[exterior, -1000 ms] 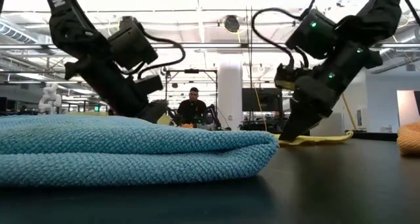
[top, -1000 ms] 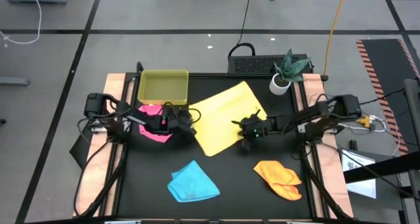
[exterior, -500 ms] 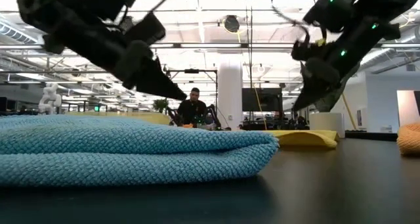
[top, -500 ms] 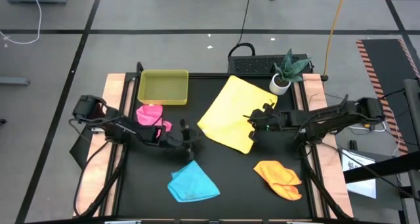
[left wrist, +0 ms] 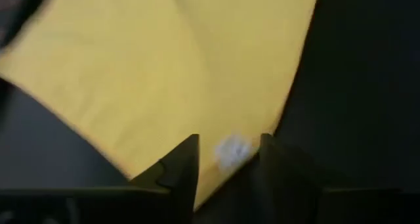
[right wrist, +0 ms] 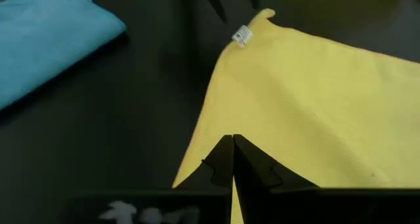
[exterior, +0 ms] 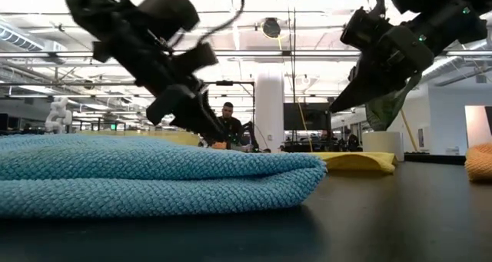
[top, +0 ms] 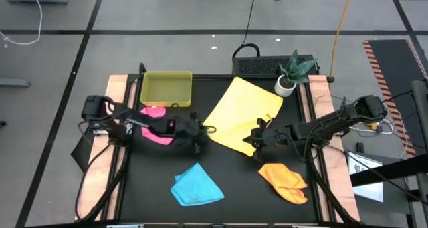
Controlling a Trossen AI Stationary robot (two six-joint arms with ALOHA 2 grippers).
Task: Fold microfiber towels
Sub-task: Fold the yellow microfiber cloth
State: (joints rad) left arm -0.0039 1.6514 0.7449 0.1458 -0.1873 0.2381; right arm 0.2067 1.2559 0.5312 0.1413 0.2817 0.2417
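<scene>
The yellow towel (top: 239, 114) is laid out flat in the middle of the black table (top: 227, 188), with the pink towel (top: 155, 124) bunched up just below the yellow-green tray (top: 166, 87) and the blue towel (top: 196, 185) and orange towel (top: 284, 182) parked along the near edge. The left gripper (top: 203, 131) is seen at the yellow towel's left corner, fingers (left wrist: 180, 168) spread a bit with the white tag (left wrist: 231, 150) between them, nothing actually clamped. The right gripper (top: 253, 140) is found at the towel's near corner, fingers (right wrist: 252, 165) pressed fully together over the cloth, nothing caught in them.
</scene>
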